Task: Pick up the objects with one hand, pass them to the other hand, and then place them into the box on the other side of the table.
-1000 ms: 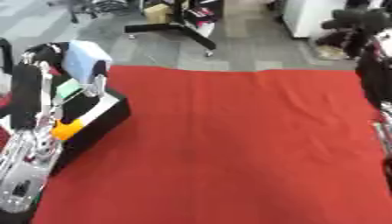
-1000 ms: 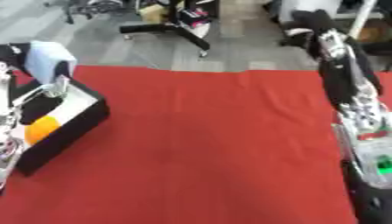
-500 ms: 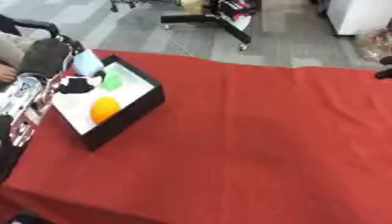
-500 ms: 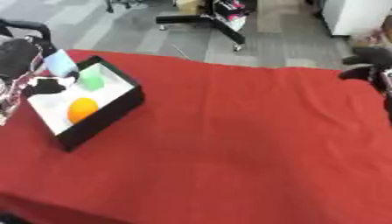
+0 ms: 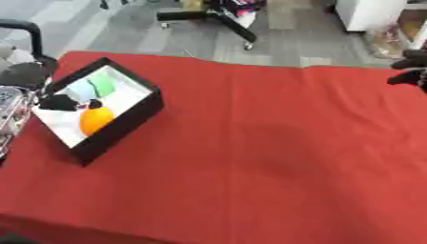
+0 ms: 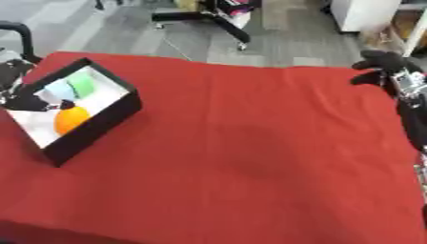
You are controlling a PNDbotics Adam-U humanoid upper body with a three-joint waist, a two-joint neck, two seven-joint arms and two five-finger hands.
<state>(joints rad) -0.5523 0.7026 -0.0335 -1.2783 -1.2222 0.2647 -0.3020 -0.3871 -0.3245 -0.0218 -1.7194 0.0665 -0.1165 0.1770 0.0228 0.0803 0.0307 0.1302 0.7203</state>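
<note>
A black box [image 5: 125,125] with a white inside stands on the left of the red table [image 5: 267,152]. In it lie an orange round thing [image 5: 95,119], a green thing [image 5: 103,84] and a light blue thing [image 6: 60,89]. My left hand [image 5: 56,102] reaches over the box's left wall, its dark tip right beside the light blue thing; whether it still holds it is hidden. Far across the table, my right hand [image 6: 380,66] hangs at the table's far right edge, fingers relaxed, holding nothing.
Grey floor lies beyond the table's far edge, with an office chair base [image 5: 213,16] and a white cabinet [image 6: 360,13] there. A black curved bar [image 5: 32,34] rises behind the box's far left corner.
The camera has tilted, so the whole picture shifted. The light blue thing, held above the box before, now sits low inside it beside the green thing. My right hand has lowered a little near the right edge.
</note>
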